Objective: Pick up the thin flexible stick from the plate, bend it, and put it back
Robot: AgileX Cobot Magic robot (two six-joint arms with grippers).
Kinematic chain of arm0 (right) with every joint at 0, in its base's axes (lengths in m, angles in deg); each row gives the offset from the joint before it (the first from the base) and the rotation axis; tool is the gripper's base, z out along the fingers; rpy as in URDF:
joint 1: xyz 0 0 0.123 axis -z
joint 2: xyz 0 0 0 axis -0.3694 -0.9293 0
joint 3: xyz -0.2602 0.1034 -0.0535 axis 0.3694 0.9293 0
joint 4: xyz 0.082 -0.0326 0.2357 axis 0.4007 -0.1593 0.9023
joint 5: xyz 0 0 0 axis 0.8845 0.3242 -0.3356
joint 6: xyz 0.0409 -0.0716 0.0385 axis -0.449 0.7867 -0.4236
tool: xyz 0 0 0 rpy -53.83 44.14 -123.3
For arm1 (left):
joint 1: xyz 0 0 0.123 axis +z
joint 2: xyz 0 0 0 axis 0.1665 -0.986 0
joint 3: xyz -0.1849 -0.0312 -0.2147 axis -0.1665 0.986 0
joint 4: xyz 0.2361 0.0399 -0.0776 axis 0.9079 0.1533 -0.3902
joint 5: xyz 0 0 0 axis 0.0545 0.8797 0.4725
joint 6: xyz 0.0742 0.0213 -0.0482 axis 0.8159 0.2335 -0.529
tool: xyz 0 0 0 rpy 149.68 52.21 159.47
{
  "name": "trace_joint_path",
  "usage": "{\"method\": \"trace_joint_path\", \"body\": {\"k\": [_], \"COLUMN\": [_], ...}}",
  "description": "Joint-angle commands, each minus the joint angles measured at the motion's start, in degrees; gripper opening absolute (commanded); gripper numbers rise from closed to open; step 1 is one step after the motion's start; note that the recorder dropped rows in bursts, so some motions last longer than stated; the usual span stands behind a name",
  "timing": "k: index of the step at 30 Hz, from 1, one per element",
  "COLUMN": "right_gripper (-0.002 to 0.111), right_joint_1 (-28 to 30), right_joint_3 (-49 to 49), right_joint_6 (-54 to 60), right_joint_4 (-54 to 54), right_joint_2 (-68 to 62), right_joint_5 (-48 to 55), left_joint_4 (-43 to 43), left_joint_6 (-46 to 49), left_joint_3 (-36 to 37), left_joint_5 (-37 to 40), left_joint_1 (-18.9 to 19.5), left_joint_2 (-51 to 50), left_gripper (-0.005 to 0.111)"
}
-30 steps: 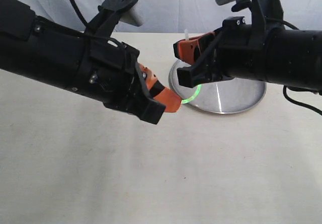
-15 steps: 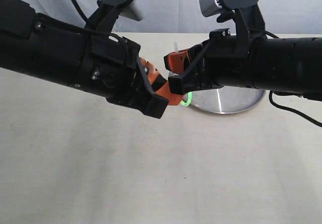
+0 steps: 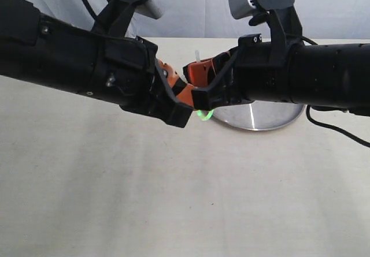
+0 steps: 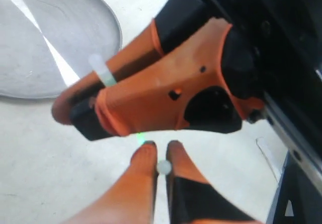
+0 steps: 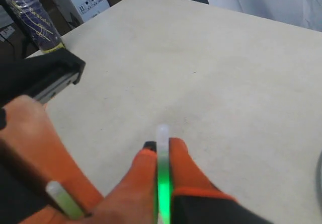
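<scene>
Exterior view, pincers: the left pincer (image 3: 184, 100) and the right pincer (image 3: 195, 79) meet tip to tip above the table (image 3: 173, 193).
Exterior view, stick: the stick (image 3: 202, 115) shows as a short glowing green curve just under the spot where the pincers meet. A pale end pokes up above the right pincer.
Exterior view, plate: the plate (image 3: 277, 117) lies on the table behind the right arm, partly hidden. The stick is off it, near its edge.
Left wrist view, left pincer: the left pincer (image 4: 161, 156) is drawn down to a narrow slit, with a round pale end of the stick (image 4: 163, 167) pinched in it.
Left wrist view, right pincer: the right pincer (image 4: 68, 114) crosses just in front, and the stick's other pale end juts out from between its fingers.
Left wrist view, plate: the plate (image 4: 100, 27) lies beyond both, apart from the stick.
Right wrist view, right pincer: the right pincer (image 5: 161, 147) is clamped on the stick (image 5: 162, 183), which glows green along the gap and ends in a pale tip just past the fingertips.
Right wrist view, left pincer: an orange finger shows close by, with a pale stick end against it.
</scene>
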Motion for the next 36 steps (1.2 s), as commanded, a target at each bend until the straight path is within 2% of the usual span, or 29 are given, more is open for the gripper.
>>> {"method": "trace_joint_path", "body": {"k": [1,17,25,32,36], "right_gripper": [-0.001,-0.001,-0.001,-0.001,-0.001], "right_joint_1": [-0.4,-0.4,-0.4,-0.4,-0.4], "right_joint_3": [-0.3,-0.3,-0.3,-0.3,-0.3], "right_joint_6": [-1.2,-1.5,-2.7,-2.7,-3.2], "right_joint_4": [0.5,0.5,0.5,0.5,0.5], "right_joint_2": [0.2,0.2,0.2,0.2,0.2], "right_joint_5": [6.5,6.1,2.7,2.7,2.8], "left_joint_4": [0.9,2.3,4.8,5.3,11.2], "left_joint_6": [-0.6,-0.6,-4.7,-4.7,-9.7], "left_joint_3": [-0.1,-0.1,-0.1,-0.1,-0.1], "left_joint_5": [-4.5,-7.4,-4.0,-1.7,-2.0], "left_joint_1": [-0.1,0.2,3.9,4.3,5.6], "left_joint_2": [-0.4,-0.4,-0.4,-0.4,-0.4], "left_gripper": [0.0,0.0,0.0,0.0,0.0]}}
